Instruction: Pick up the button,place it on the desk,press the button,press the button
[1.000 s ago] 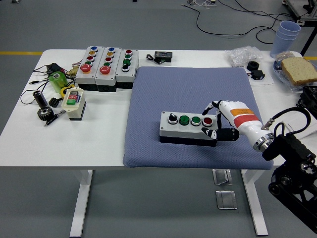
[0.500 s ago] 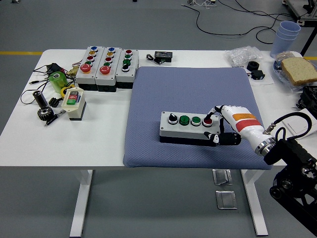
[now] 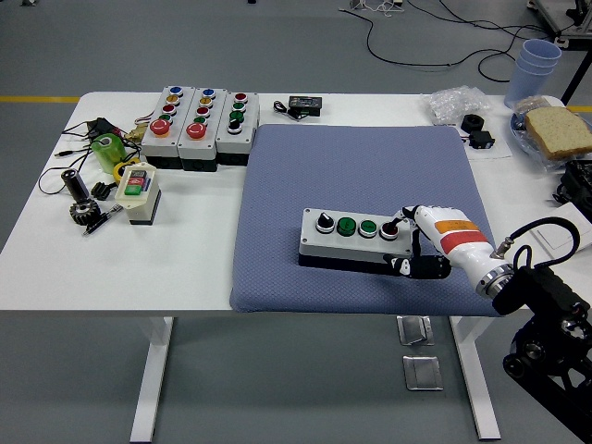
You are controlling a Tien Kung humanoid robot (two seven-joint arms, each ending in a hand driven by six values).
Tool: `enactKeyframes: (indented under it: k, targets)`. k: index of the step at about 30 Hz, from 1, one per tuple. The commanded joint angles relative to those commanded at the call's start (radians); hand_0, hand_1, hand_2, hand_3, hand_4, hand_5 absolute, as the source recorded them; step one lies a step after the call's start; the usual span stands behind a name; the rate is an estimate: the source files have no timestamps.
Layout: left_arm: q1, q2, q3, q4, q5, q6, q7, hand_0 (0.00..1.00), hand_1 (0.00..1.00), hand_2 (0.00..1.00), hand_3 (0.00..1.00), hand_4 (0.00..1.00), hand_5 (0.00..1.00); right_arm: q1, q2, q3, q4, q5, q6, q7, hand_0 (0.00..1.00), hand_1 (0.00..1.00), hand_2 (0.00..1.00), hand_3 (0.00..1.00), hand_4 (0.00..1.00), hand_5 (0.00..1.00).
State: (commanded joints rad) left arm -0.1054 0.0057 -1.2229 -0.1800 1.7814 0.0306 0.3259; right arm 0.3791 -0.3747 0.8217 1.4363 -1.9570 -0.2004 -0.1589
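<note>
A grey button box [image 3: 344,244] lies flat on the blue mat [image 3: 356,162], right of centre. Along its top run a black knob [image 3: 325,223], two green buttons [image 3: 357,226] and a red button [image 3: 387,230]. My right hand [image 3: 399,246] comes in from the lower right and sits at the box's right end. One fingertip rests on the red button, the thumb lies along the box's front right corner, and the other fingers are curled under the palm. The left arm is out of view.
Three more button boxes [image 3: 198,116] stand at the back left of the white table [image 3: 185,259], with a small cream box [image 3: 137,190], a green item and metal parts nearby. Bread on a plate [image 3: 558,131], stacked cups [image 3: 536,65] and a black adapter [image 3: 303,105] lie further back.
My right hand has lowered and slid toward the near right, bringing its fingertip down onto the red button. The button box has shifted very slightly to the right.
</note>
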Motion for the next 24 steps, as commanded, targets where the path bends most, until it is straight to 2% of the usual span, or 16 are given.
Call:
enactKeyframes:
  k: [16, 24]
  targets:
    - [-0.003, 0.000, 0.005, 0.000, -0.008, 0.000, -0.001, 0.646, 0.605, 0.593, 0.564, 0.315, 0.858, 0.023, 0.007, 0.008, 0.044, -0.023, -0.035, -0.014, 0.158, 0.002, 0.217, 0.558, 0.795, 0.313]
    - [-0.008, 0.000, 0.007, 0.000, -0.014, 0.001, -0.001, 0.645, 0.606, 0.592, 0.563, 0.315, 0.859, 0.056, 0.030, -0.027, 0.027, -0.023, -0.031, -0.023, 0.157, 0.002, 0.216, 0.555, 0.790, 0.305]
